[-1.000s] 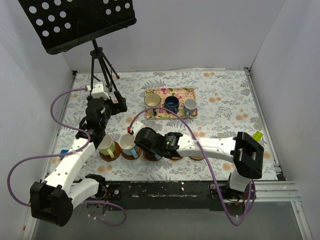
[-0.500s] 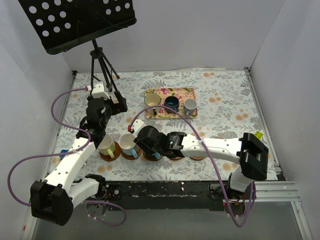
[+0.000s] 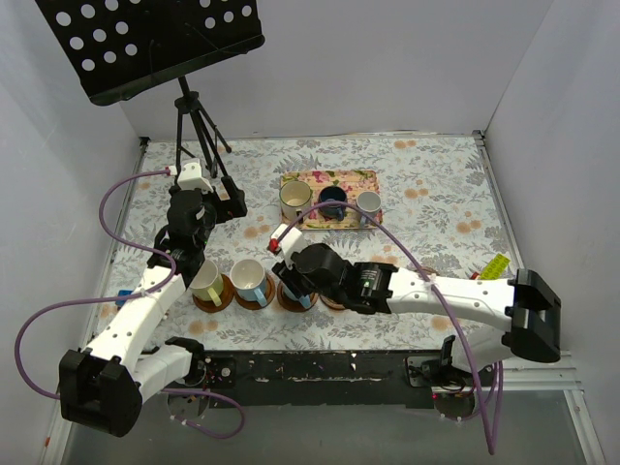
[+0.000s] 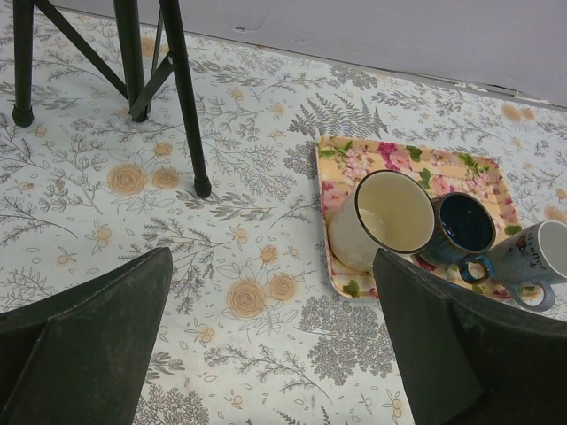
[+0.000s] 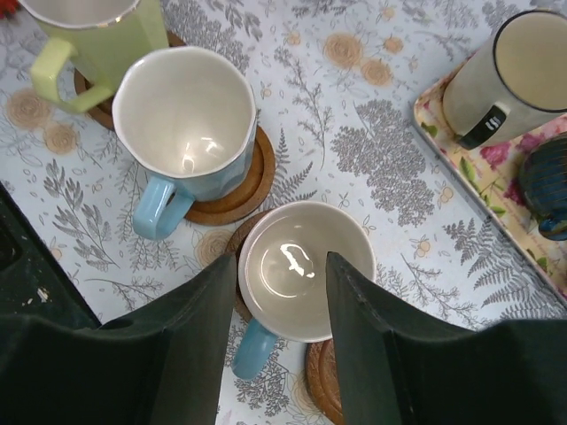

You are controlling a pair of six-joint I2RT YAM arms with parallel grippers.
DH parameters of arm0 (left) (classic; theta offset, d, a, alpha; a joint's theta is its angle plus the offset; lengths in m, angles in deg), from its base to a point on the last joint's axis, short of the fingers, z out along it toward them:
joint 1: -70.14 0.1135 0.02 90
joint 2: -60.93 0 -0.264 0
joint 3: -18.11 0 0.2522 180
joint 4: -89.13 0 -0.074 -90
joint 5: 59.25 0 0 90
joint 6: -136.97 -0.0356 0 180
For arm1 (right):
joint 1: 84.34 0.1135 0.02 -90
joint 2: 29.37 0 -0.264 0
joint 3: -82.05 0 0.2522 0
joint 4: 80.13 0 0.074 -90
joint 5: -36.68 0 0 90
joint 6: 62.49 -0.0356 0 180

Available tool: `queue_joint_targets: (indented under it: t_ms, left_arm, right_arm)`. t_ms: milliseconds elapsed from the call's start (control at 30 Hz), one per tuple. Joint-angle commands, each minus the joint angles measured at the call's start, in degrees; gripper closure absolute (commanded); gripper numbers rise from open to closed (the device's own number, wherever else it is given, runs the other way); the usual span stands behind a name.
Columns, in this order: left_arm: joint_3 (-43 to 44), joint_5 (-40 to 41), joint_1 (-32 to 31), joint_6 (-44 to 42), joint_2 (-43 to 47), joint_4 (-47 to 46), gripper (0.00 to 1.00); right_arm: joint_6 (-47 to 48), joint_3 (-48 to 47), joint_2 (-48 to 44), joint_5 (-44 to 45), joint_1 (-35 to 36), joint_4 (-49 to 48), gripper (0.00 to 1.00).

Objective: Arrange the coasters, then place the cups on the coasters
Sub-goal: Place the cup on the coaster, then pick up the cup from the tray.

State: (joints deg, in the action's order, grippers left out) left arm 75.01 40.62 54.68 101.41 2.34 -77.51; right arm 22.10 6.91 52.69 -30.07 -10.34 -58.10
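In the right wrist view my right gripper is open just above a light blue cup that stands on a coaster; the fingers hang over its rim without gripping it. Another light blue cup and a yellow-green cup stand on coasters to its left. A bare coaster lies beside it. From above, my right gripper is over the third spot in the front row. My left gripper is open and empty, facing the tray with the cream cup, dark blue cup and grey cup.
A music stand's tripod rises at the back left, close to my left gripper. The floral tray sits mid-table behind the row of coasters. White walls enclose the table on three sides.
My right gripper's jaws have spread apart off the light blue cup, which stays on its coaster. The right arm's elbow has swung out to the right. The left arm has not moved.
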Motion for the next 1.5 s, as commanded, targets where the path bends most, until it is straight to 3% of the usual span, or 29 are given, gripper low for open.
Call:
queue_joint_targets:
  t_ms: [0,200,600,1100,1467]
  left_arm:
    - [2.39,0.06,0.26,-0.03,0.23,0.05,0.02]
    - [2.39,-0.02,0.26,0.15,-0.04,0.05,0.02]
    - [2.57,-0.38,0.26,0.23,-0.65,1.63,0.02]
    - [3.01,-0.73,0.26,0.23,-2.06,1.90,0.02]
    - [3.27,-1.17,0.35,0.32,-2.67,1.90,0.02]
  right_arm:
    - [1.72,1.09,-4.89,2.33,0.10,-7.66,0.46]
    - [2.42,-1.98,-5.86,4.71,-2.09,-4.77,0.42]
    - [1.63,-7.78,-3.14,-13.04,-18.70,3.76,0.46]
    - [11.20,-31.32,21.28,-22.80,-27.15,9.74,0.48]
    - [18.41,-47.94,35.88,-27.99,-29.52,15.28,0.46]
